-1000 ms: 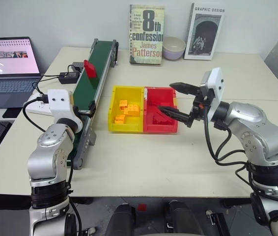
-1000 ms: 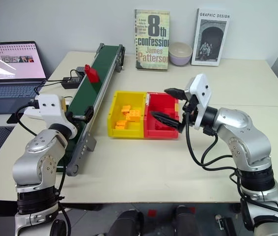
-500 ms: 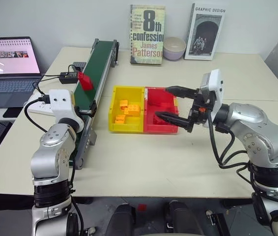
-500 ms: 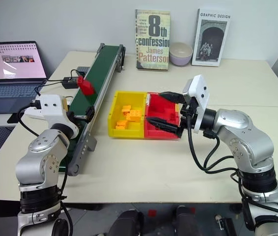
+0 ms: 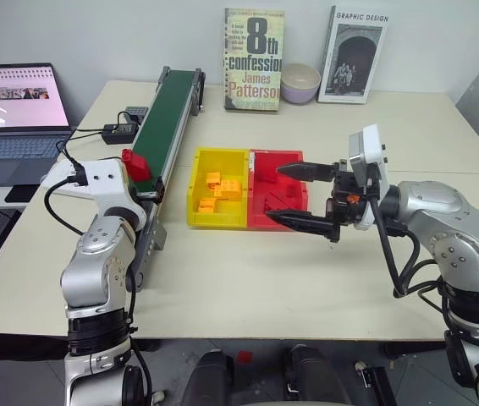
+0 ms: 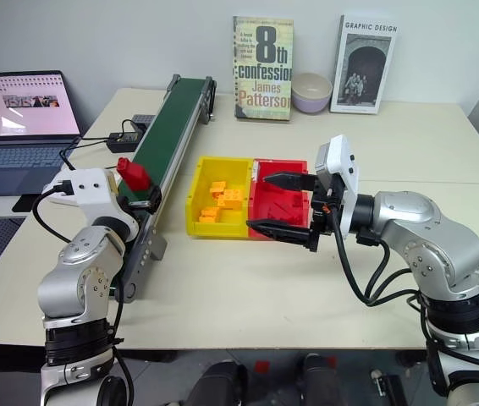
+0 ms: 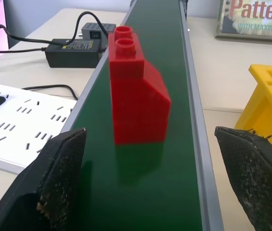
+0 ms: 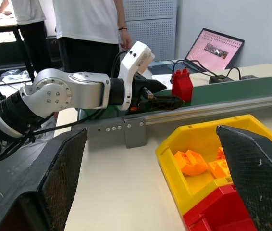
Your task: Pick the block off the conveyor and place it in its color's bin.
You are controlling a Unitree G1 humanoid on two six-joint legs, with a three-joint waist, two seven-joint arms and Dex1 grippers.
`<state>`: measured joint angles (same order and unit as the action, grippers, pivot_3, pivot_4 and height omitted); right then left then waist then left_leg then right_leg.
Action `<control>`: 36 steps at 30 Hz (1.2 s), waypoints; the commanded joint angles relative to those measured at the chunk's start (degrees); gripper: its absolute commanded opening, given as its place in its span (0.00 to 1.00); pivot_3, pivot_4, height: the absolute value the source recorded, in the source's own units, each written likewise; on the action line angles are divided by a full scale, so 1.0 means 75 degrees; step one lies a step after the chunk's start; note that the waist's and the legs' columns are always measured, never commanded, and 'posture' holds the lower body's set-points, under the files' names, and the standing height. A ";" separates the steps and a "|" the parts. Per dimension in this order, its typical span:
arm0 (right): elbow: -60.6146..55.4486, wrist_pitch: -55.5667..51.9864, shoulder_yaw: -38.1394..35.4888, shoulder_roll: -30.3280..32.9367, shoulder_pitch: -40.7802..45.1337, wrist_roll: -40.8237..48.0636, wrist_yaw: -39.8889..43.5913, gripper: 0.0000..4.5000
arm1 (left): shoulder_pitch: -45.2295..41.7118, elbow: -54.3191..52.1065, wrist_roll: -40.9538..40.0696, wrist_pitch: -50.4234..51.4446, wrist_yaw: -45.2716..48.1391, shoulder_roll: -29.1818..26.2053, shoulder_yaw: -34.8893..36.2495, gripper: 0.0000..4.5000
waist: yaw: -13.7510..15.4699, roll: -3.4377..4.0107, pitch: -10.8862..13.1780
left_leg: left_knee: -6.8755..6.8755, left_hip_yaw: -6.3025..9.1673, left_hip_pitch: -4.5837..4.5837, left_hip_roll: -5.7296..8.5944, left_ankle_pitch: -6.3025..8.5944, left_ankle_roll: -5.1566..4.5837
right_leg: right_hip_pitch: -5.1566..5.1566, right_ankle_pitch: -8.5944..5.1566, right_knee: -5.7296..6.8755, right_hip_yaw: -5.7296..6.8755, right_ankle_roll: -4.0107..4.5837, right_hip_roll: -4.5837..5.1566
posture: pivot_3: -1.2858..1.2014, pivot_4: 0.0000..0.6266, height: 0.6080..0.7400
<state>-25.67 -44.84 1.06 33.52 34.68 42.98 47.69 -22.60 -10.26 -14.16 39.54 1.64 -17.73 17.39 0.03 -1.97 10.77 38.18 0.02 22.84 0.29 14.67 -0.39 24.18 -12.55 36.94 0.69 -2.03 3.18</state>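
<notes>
On the pale worktop (image 5: 248,279) the long dark green belt conveyor (image 5: 159,127) carries the small red plastic block (image 7: 136,86) upright, between the left gripper (image 7: 150,187) and its wide-apart jaws, untouched. Close late and it rides past. The right gripper (image 5: 307,196), jaws apart, hovers by the red plastic bin (image 5: 278,203).

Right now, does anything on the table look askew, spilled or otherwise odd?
Nothing stands out. The small red plastic brick stands upright on the dark green conveyor belt, and small yellow-orange bricks lie inside the square yellow plastic tray.
</notes>
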 commanded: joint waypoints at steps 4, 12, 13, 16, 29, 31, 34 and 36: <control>-0.0226 -0.0040 -0.0396 0.0144 0.0193 0.0291 -0.0171 1.00 | -0.0028 -0.0358 0.0031 0.0154 -0.0313 -0.0081 0.0297 0.82 | -0.0004 0.0000 0.0000 | -0.0001 -0.0001 0.0000 -0.0001 0.0000 0.0000 | 0.0001 0.0000 0.0000 -0.0002 0.0000 0.0000 | 0.52 0.24 1.00; -0.0095 -0.0127 -0.0377 0.0103 0.0502 0.0338 -0.0297 1.00 | 0.0226 -0.1006 -0.0049 0.0822 -0.0796 0.0228 0.0499 0.52 | -0.0002 0.0000 0.0000 | 0.0000 -0.0001 0.0000 -0.0001 0.0000 0.0000 | 0.0000 0.0000 0.0000 -0.0001 0.0000 0.0000 | 0.52 0.24 1.00; -0.0060 -0.0126 -0.0370 0.0096 0.0534 0.0328 -0.0295 1.00 | 0.0245 -0.1083 -0.0060 0.0910 -0.0852 0.0271 0.0515 0.48 | -0.0002 0.0000 0.0000 | -0.0001 0.0000 0.0000 -0.0001 0.0000 0.0000 | 0.0000 0.0000 -0.0001 -0.0001 0.0000 0.0001 | 0.52 0.24 1.00; 0.0043 -0.0087 -0.0328 0.0042 0.0615 0.0259 -0.0323 1.00 | 0.0408 -0.1392 -0.0070 0.1115 -0.0985 0.0492 0.0463 0.36 | 0.0000 0.0000 0.0000 | -0.0001 0.0000 0.0000 -0.0001 0.0000 0.0000 | 0.0000 0.0000 0.0000 -0.0002 0.0000 0.0001 | 0.52 0.24 1.00; -0.0348 0.0155 -0.0458 0.0555 -0.0005 -0.1076 -0.1437 1.00 | -0.2032 0.0213 -0.0323 0.0949 0.1310 -0.0689 -0.0939 0.34 | 0.0092 -0.0004 0.0002 | 0.0011 0.0006 0.0009 0.0008 -0.0001 0.0000 | -0.0002 -0.0001 -0.0001 0.0013 0.0000 -0.0011 | 0.52 0.24 1.00; -0.0536 0.0115 -0.0527 0.0613 -0.0211 -0.1370 -0.1855 1.00 | -0.2577 0.0755 -0.0435 0.0664 0.2251 -0.0867 -0.1450 0.34 | 0.0142 -0.0003 0.0001 | 0.0014 -0.0007 0.0012 0.0016 -0.0001 0.0000 | -0.0001 -0.0001 -0.0005 0.0021 -0.0001 -0.0008 | 0.52 0.24 1.00; -0.1073 -0.0336 -0.0869 0.0654 -0.0727 -0.1576 -0.2604 1.00 | -0.3654 0.2160 -0.0343 -0.0279 0.4047 -0.0763 -0.2504 0.34 | 0.0148 -0.0003 0.0001 | 0.0010 -0.0036 0.0011 0.0023 0.0002 -0.0003 | 0.0000 0.0000 -0.0015 0.0001 -0.0003 0.0000 | 0.52 0.24 1.00; -0.1464 -0.0646 -0.1074 0.0601 -0.1051 -0.1585 -0.3031 1.00 | -0.4258 0.3153 -0.0231 -0.1045 0.5138 -0.0547 -0.3072 0.34 | 0.0162 -0.0003 0.0001 | 0.0006 -0.0029 0.0016 0.0022 0.0002 -0.0003 | 0.0002 0.0000 -0.0017 0.0009 -0.0002 -0.0001 | 0.52 0.24 1.00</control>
<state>-32.38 -47.93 -3.81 37.91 27.76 31.50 28.33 -50.93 8.45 -16.38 37.91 32.02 -22.89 -1.94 1.25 -2.00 10.78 38.18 -0.21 22.95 0.44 14.69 -0.42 24.23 -12.55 36.81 0.74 -2.05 3.16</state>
